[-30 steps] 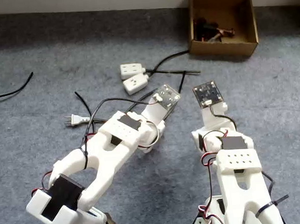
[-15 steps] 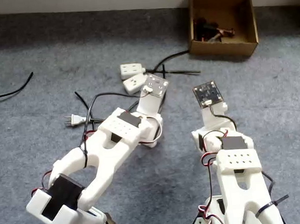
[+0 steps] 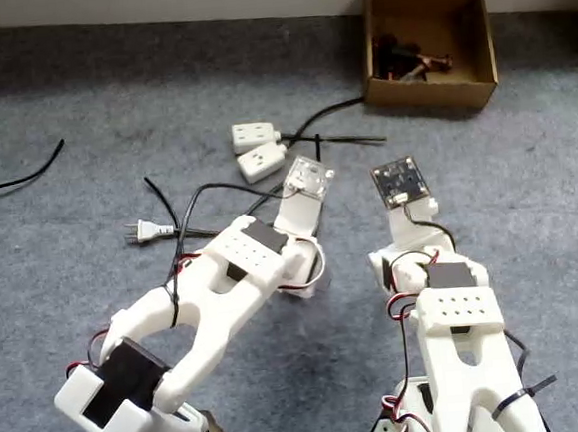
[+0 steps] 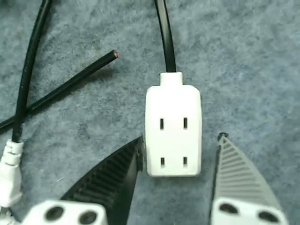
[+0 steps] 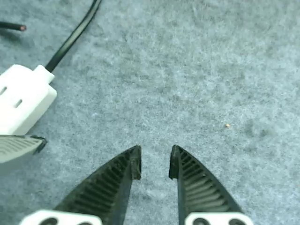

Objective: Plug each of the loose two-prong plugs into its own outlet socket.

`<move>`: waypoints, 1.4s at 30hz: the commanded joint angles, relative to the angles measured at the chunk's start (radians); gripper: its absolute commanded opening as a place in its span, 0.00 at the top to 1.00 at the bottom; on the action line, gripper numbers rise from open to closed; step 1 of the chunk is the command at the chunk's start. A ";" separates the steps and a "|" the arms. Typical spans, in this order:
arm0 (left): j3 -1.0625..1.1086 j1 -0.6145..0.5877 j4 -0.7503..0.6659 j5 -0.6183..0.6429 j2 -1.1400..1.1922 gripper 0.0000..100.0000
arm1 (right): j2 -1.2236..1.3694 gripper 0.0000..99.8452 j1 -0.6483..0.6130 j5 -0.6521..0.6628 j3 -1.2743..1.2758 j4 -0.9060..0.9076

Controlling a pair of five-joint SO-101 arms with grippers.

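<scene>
Two white outlet sockets [image 3: 256, 134] [image 3: 261, 161] lie side by side on the grey carpet, each on a black cable. In the left wrist view my left gripper [image 4: 180, 139] is open and straddles one socket [image 4: 173, 129], a fingertip on either side of its near end, slots facing up. A loose two-prong plug [image 3: 142, 230] lies left of the left arm [image 3: 233, 270]. My right gripper [image 5: 154, 154] hovers over bare carpet, slightly open with nothing between its fingers. A socket [image 5: 21, 98] sits off to its side.
A cardboard box [image 3: 425, 35] with small parts stands at the back right. Black cables [image 3: 338, 137] cross the carpet around the sockets, and one cut cable end [image 4: 115, 55] lies beside the socket. A white connector end [image 4: 9, 173] lies close to the left gripper.
The left arm's wrist swung left toward the sockets, then eased slightly back toward me. The right arm has kept still.
</scene>
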 commanded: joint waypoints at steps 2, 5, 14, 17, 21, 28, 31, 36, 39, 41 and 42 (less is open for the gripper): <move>-0.056 0.016 0.021 0.020 -0.010 0.72 | -0.033 0.89 0.012 0.012 -0.004 -0.019; -0.056 0.015 0.021 0.021 -0.010 0.72 | -0.033 0.89 0.012 0.012 -0.004 -0.019; -0.110 -0.051 0.055 0.017 -0.012 0.72 | -0.033 0.89 0.012 0.012 -0.004 -0.019; -0.163 -0.053 0.120 0.017 -0.012 0.72 | -0.033 0.89 0.012 0.012 -0.004 -0.019; -0.249 -0.054 0.198 0.015 -0.012 0.72 | -0.033 0.89 0.012 0.012 -0.004 -0.019; -0.407 -0.076 0.338 -0.051 -0.012 0.73 | -0.033 0.89 0.013 0.012 -0.004 -0.019; -0.507 -0.120 0.420 -0.097 -0.012 0.77 | -0.033 0.89 0.013 0.012 -0.004 -0.019; -0.642 -0.186 0.555 -0.183 -0.012 0.81 | -0.033 0.89 0.013 0.012 -0.004 -0.019; -0.693 -0.228 0.608 -0.183 -0.012 0.82 | -0.031 0.89 0.013 0.012 -0.004 -0.019; -0.727 -0.249 0.638 -0.183 -0.012 0.83 | -0.031 0.89 0.013 0.008 -0.005 -0.019; -0.745 -0.259 0.660 -0.184 -0.012 0.84 | -0.031 0.89 0.013 0.006 -0.005 -0.019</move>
